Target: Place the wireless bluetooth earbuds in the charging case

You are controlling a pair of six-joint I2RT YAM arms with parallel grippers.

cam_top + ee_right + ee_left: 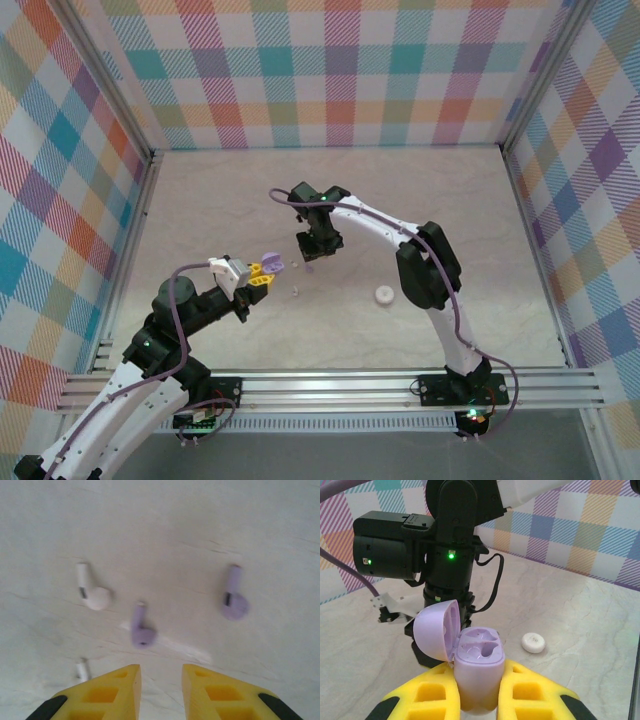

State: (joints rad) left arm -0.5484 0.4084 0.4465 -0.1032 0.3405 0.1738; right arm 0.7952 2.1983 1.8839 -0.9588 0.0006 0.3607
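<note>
At the lower centre of the right wrist view, the right gripper [161, 672] hangs with its yellow fingers slightly apart and empty, just below a tiny pale purple plastic earbud [141, 630]. A pinch on its rounded, glossy head could squirt it toward the white plastic earbud [92, 594] at left. A second purple earbud [234, 600] lies well apart, at right. At bottom centre of the left wrist view, the left gripper [479, 680] pinches the pale purple plastic charging case [479, 652], its lid open and both wells empty.
</note>
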